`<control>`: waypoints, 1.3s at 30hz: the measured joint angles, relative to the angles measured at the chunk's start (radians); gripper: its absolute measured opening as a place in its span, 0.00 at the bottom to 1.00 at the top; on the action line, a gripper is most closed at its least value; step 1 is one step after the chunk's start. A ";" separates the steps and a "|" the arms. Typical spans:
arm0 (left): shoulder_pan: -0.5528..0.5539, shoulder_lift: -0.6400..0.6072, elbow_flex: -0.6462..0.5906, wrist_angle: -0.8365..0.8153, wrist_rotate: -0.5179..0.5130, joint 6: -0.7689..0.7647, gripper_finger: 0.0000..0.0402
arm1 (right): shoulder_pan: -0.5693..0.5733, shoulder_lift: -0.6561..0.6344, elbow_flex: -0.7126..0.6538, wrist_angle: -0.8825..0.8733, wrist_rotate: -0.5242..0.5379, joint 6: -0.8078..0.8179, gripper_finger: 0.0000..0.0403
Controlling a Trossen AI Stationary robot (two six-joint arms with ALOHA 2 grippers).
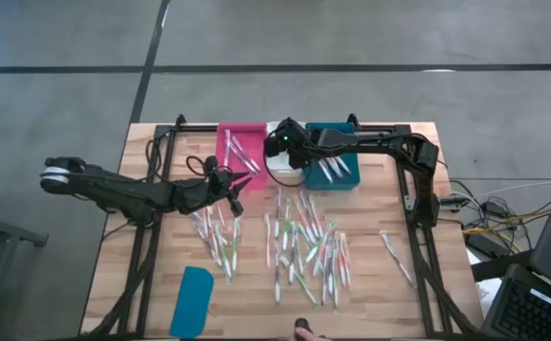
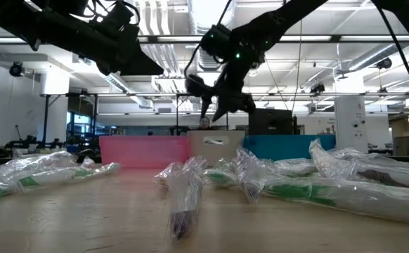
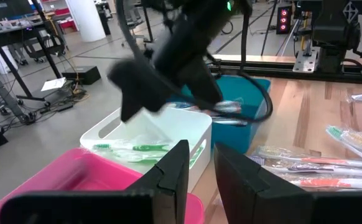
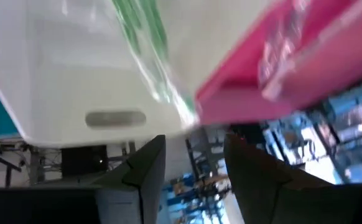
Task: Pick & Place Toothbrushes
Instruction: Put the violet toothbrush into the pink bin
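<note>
While the right gripper [image 1: 277,144] hangs spread over the white bin [image 1: 285,169] at the frame's upper middle, let its toothbrush drop clear before lifting; most toothbrushes [image 1: 304,248] lie lower centre on the tabletop [image 1: 370,284].

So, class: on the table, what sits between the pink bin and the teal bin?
The white bin sits between the pink bin and the teal bin. The left wrist view shows green toothbrushes inside it, and the high view shows the right gripper above it.
</note>
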 joint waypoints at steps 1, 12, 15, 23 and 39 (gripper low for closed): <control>0.000 0.000 0.000 0.000 0.000 0.000 0.20 | 0.000 -0.012 0.000 0.002 0.002 0.014 0.40; -0.001 0.000 0.000 0.000 0.000 0.000 0.20 | 0.038 -0.197 0.000 -0.004 -0.013 0.336 0.36; -0.001 0.000 0.000 0.000 0.000 0.000 0.20 | 0.057 -0.238 0.000 -0.004 -0.014 0.541 0.32; -0.001 0.000 0.000 0.000 0.000 0.000 0.20 | 0.105 -0.310 0.000 -0.009 -0.010 1.376 0.23; 0.000 0.000 0.000 0.011 0.000 0.000 0.20 | 0.201 -0.415 -0.014 -0.460 -0.009 2.326 0.07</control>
